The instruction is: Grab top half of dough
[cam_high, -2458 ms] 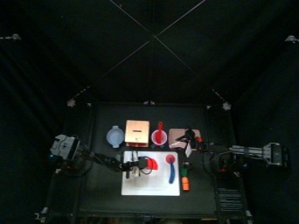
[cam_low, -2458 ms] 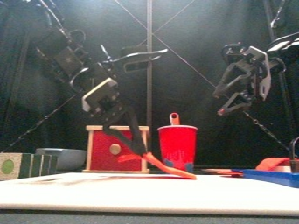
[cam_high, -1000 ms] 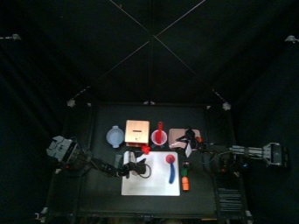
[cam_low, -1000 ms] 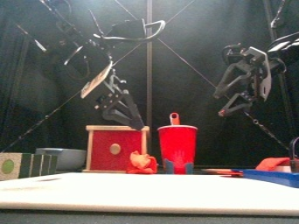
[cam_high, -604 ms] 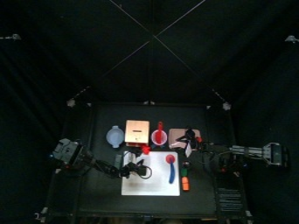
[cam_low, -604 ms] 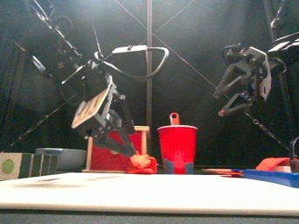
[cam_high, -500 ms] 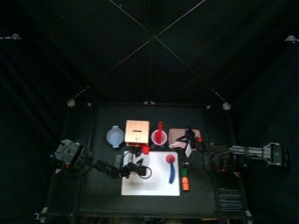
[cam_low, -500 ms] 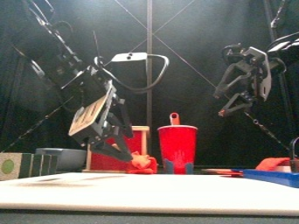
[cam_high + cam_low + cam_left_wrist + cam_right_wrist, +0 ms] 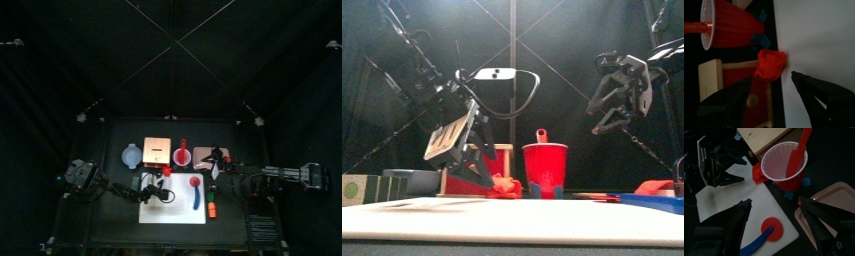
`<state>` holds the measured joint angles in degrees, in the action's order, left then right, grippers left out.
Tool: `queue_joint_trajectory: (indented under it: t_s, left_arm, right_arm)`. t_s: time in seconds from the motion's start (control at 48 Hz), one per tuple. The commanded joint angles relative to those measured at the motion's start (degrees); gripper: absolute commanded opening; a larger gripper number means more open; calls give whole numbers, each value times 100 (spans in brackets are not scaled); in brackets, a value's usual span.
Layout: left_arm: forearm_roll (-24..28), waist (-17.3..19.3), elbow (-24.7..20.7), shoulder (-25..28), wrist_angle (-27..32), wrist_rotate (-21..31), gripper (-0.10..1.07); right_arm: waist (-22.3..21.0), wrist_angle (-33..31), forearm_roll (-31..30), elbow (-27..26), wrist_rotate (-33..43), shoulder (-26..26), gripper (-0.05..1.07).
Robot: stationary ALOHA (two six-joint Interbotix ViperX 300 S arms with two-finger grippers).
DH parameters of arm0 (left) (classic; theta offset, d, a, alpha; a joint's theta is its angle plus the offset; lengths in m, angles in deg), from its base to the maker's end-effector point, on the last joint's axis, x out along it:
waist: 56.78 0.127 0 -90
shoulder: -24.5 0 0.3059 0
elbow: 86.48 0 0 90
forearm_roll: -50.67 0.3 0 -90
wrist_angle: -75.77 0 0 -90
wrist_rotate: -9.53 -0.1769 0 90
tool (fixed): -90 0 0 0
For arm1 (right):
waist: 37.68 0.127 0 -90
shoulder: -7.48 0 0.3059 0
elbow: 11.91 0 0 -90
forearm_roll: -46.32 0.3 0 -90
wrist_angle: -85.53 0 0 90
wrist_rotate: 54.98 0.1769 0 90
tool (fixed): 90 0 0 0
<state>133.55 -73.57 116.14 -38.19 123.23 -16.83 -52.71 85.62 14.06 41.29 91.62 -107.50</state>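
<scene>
The left hand point(image 9: 771, 95) has moved, wide open, toward the dough point(image 9: 770, 65) at the board's point(image 9: 817, 40) far edge; the grab looks imminent. Right hand point(image 9: 774, 228) hangs open.

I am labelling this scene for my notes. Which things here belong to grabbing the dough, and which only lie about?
Belong to the job:
dough, at the white board's edge
left gripper, open beside it

Lying about:
red cup holding a red utensil
wooden box
blue-handled tool
right gripper, resting
</scene>
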Motion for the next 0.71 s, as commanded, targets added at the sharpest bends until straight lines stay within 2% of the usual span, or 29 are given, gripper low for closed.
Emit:
queue_joint_trajectory:
  t_s: [0.0,0.271,0.438,0.688]
  left_arm:
    - [9,105,-158,-35,-246,-9,97]
    - [62,580,-211,-53,-650,-97,96]
    - [18,729,-220,-26,-870,-545,96]
    - [-369,826,-299,0,-1081,-1116,96]
  right_arm:
    - [-9,26,9,-53,-9,-9,104]
    - [-9,26,9,-53,0,-9,104]
    - [-9,26,9,-62,9,-9,104]
    - [-9,26,9,-62,9,-9,104]
